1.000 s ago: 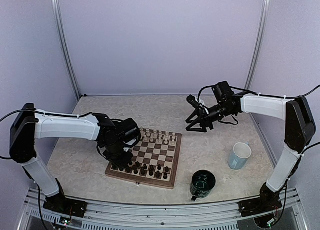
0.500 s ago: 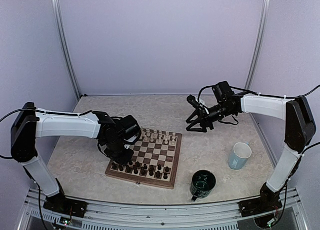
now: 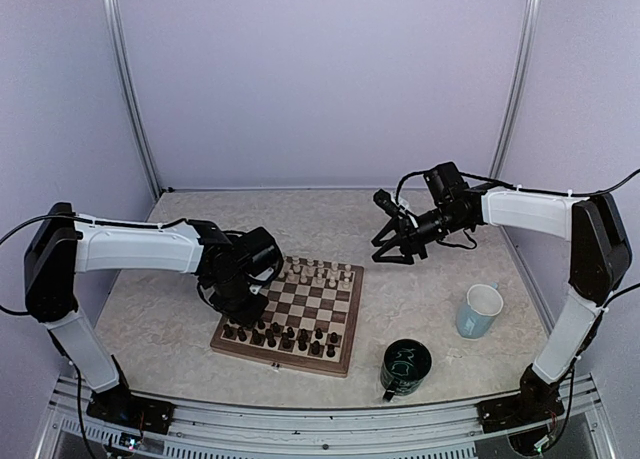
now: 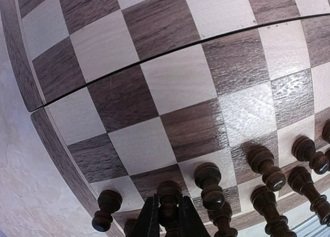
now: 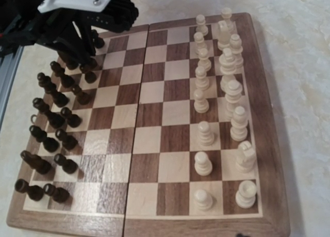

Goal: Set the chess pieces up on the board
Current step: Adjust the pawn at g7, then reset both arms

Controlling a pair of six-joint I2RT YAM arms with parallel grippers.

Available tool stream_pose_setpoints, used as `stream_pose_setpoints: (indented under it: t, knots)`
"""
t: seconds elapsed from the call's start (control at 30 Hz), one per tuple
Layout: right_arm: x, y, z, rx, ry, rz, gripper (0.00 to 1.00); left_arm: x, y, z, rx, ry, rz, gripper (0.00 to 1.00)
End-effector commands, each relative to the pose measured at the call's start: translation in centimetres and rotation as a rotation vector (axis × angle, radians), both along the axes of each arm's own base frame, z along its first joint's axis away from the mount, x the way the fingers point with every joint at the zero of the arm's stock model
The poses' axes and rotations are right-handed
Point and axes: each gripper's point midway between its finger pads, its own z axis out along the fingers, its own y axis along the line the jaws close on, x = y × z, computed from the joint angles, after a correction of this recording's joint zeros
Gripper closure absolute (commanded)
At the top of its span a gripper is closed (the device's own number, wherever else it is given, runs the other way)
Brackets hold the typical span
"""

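The board [image 3: 347, 356] lies at the table's middle, also in the right wrist view [image 5: 268, 123]. Dark brown pieces [image 3: 290, 336] stand in two rows along its near edge, cream pieces [image 3: 322, 274] along its far edge. My left gripper [image 4: 169, 221] is over the board's near left corner and is shut on the neck of a dark pawn [image 4: 169, 191], whose base is at a dark square in the second row. Other dark pawns [image 4: 206, 176] stand beside it. My right gripper [image 3: 392, 252] hangs open and empty above the table, beyond the board's far right corner.
A pale blue mug [image 3: 480, 311] stands right of the board and a dark green mug [image 3: 405, 367] near the front edge. The left arm [image 5: 77, 15] reaches over the dark side of the board.
My left gripper has shifted a little away from the board's near edge, towards the far side, with the pawn between its fingers. The right arm has not moved.
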Motion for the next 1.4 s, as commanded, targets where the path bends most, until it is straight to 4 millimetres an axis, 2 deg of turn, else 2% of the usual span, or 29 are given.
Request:
stream_pose_setpoints:
  t: [0.0, 0.23, 0.37, 0.47, 0.6, 0.7, 0.8, 0.87, 0.9, 0.97, 1.03, 1.17, 1.23, 1.33, 1.37]
  knots:
    - [-0.5, 0.2, -0.1, 0.005, -0.004, 0.019, 0.43, 1.1, 0.1, 0.1, 0.010, -0.026, 0.015, 0.87]
    - [-0.5, 0.2, 0.1, 0.008, -0.009, 0.018, 0.43, 1.3, 0.1, 0.4, 0.014, -0.032, 0.019, 0.78]
    - [-0.3, 0.2, 0.8, 0.005, -0.017, 0.013, 0.43, 2.0, -0.5, 2.1, -0.016, -0.064, 0.021, 0.70]
    - [0.4, 0.1, 2.5, -0.010, -0.053, -0.006, 0.42, 2.9, -1.0, 4.5, -0.038, -0.107, 0.020, 0.66]
    - [2.0, -1.1, 6.6, -0.028, -0.171, -0.077, 0.42, 5.3, -0.3, 9.3, -0.027, -0.225, 0.046, 0.62]
    - [3.9, -3.1, 10.1, -0.036, -0.265, -0.189, 0.41, 8.4, 0.9, 13.9, -0.043, -0.364, 0.091, 0.53]
    - [7.0, -6.9, 13.3, -0.029, -0.308, -0.421, 0.38, 12.1, 2.3, 18.6, -0.057, -0.548, 0.149, 0.43]
    - [9.4, -10.9, 15.7, 0.008, -0.336, -0.642, 0.07, 14.0, 2.7, 21.7, -0.091, -0.664, 0.165, 0.37]
    - [10.0, -13.2, 16.6, 0.034, -0.344, -0.733, 0.02, 14.8, 2.7, 23.1, -0.114, -0.716, 0.172, 0.34]
    - [10.3, -17.0, 17.7, 0.100, -0.340, -0.867, 0.01, 16.1, 2.8, 25.3, -0.156, -0.806, 0.177, 0.26]
    - [10.1, -19.4, 18.4, 0.129, -0.367, -0.965, 0.01, 17.1, 3.4, 27.4, -0.174, -0.892, 0.201, 0.19]
    - [9.6, -21.5, 18.6, 0.120, -0.379, -1.094, 0.01, 18.5, 4.2, 29.3, -0.181, -0.997, 0.241, 0.05]
    - [9.1, -21.7, 18.7, 0.129, -0.395, -1.103, 0.01, 18.9, 5.1, 29.2, -0.196, -1.016, 0.282, 0.01]
    - [8.9, -21.5, 18.1, 0.119, -0.398, -1.089, 0.01, 19.3, 6.6, 28.6, -0.282, -1.041, 0.371, 0.01]
    - [8.9, -21.4, 17.9, 0.117, -0.398, -1.079, 0.01, 19.4, 7.2, 27.8, -0.305, -1.028, 0.398, 0.01]
